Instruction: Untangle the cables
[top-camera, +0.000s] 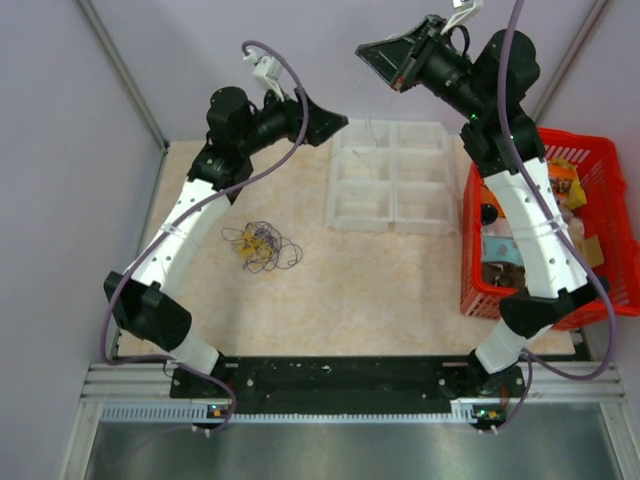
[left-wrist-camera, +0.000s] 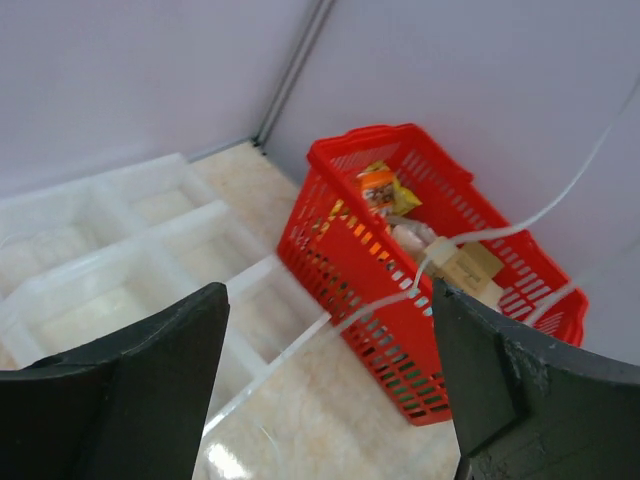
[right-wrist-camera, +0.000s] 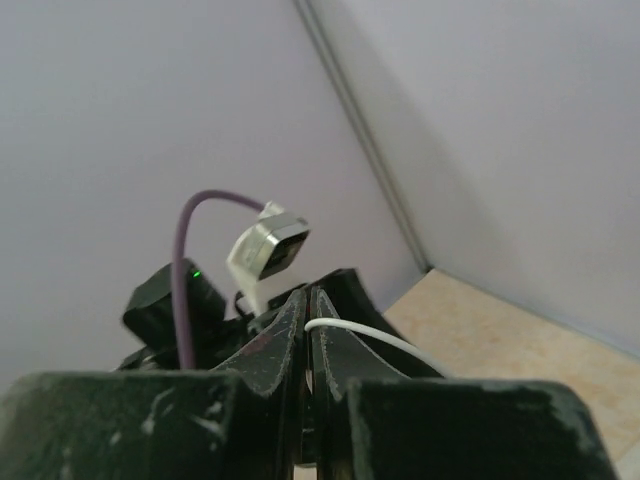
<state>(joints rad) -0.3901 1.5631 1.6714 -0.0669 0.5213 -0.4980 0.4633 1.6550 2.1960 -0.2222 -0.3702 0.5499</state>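
Two grippers hang high over the far side of the table (top-camera: 380, 290). The right gripper (right-wrist-camera: 308, 300) is pressed together, pinching a thin white wire (right-wrist-camera: 360, 332); the left gripper (top-camera: 335, 123) is spread wide. The cables (top-camera: 262, 247) lie tangled left of centre, nearer than the clear divided tray (top-camera: 392, 178) and well apart from the red basket (top-camera: 590, 137).

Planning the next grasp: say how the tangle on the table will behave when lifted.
The tangle is thin, loopy wire lying flat, so it likely droops limply. Strands cross each other, so it probably lifts as one clump. It looks light; a push should slide it.
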